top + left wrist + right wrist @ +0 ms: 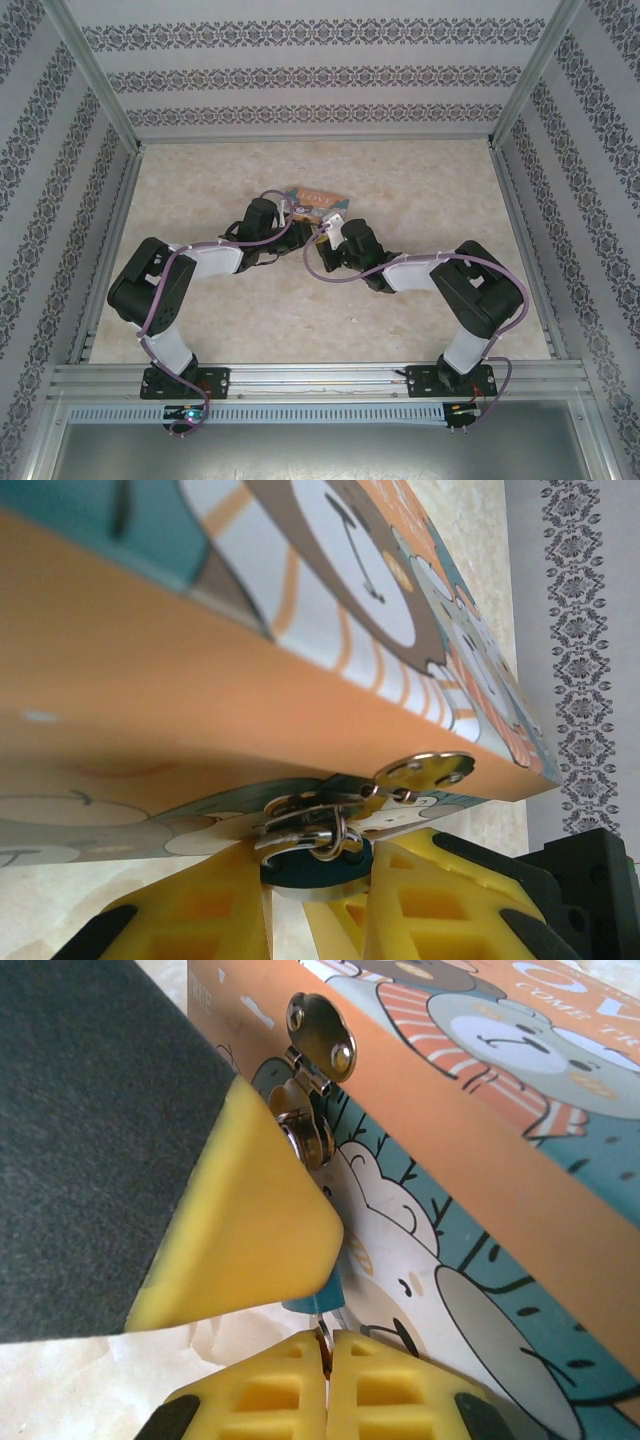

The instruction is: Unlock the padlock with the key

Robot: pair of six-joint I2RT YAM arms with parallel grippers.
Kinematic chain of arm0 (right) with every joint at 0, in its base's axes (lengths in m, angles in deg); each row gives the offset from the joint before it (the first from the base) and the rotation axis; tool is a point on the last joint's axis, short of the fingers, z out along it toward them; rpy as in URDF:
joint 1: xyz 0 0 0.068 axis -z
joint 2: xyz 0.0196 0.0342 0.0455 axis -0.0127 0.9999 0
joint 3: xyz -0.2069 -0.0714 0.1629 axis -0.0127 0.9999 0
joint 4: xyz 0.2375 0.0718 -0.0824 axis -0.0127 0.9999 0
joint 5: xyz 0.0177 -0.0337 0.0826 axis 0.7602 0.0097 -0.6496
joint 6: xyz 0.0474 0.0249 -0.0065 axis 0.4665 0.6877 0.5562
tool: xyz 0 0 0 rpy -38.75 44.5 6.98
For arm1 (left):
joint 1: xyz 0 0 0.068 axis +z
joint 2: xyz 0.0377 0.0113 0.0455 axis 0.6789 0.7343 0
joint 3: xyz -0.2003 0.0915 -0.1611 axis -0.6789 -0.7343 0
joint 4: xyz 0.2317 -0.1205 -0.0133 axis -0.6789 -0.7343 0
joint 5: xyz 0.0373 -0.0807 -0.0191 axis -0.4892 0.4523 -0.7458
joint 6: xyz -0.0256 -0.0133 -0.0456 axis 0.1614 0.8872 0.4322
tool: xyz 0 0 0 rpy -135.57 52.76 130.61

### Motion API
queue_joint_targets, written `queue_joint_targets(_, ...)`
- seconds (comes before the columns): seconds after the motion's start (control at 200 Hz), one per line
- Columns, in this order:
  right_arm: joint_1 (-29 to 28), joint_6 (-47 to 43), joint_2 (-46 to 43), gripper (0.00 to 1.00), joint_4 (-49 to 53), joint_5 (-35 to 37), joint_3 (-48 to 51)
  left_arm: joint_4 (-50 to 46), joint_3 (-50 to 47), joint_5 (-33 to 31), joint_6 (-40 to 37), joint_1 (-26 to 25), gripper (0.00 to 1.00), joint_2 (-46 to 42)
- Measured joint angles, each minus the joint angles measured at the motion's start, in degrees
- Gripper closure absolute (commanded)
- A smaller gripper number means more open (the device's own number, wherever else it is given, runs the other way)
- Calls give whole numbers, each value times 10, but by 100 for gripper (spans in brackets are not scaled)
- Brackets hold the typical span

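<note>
My left tool (318, 905) pinches the padlock (312, 868), which hangs from the hasp (425, 770) of the box (318, 200). My right tool (328, 1360) is pressed together on the key (324, 1337), just beneath the padlock. The padlock's blue body is mostly hidden behind my left finger (250, 1230) in the right wrist view. The box crowds both tools, and the worktop (200, 190) lies open around them.

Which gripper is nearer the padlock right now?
Left. The left gripper has the padlock between its jaws, under the hasp. The right gripper is just beyond it, jaws pinching the key.
</note>
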Motion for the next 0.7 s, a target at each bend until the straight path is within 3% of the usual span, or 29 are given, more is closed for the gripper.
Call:
queue_joint_targets(0.275, 0, 12, 9, 100, -12, -4, -5, 1, 2, -8, 8, 2, 77, 0)
queue_joint_targets(0.445, 0, 26, 18, 100, -26, -8, -4, 1, 2, -11, 10, 5, 69, 0)
queue_joint_targets(0.699, 0, 61, 50, 100, -80, -18, 3, -2, -3, -12, 7, 8, 66, 3)
